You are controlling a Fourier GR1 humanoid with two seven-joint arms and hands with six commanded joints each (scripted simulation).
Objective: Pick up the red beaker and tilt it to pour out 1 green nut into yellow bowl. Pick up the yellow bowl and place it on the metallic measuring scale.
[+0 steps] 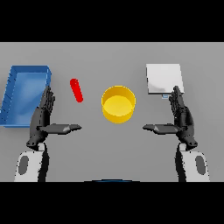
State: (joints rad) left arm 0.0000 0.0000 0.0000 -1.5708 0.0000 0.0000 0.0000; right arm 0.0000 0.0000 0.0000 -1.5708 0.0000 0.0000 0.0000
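- The red beaker [76, 90] is being shown left of centre, upright, apart from both hands.
- The yellow bowl [118, 104] is sitting at centre; the metallic measuring scale [163, 79] is lying at upper right, a blue tray [13, 94] at far left.
- The left hand [42, 119] and right hand [182, 118] are being held with straight fingers and thumbs spread, nothing gripped.
- The beaker is probably best approached by the left hand, being wrapped at mid-body so tilting stays controlled.

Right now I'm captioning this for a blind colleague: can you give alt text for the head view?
A yellow bowl sits mid-table between two open dark hands, left hand and right hand, neither touching anything. A red beaker lies left of the bowl beside a blue tray; a metallic scale sits right.
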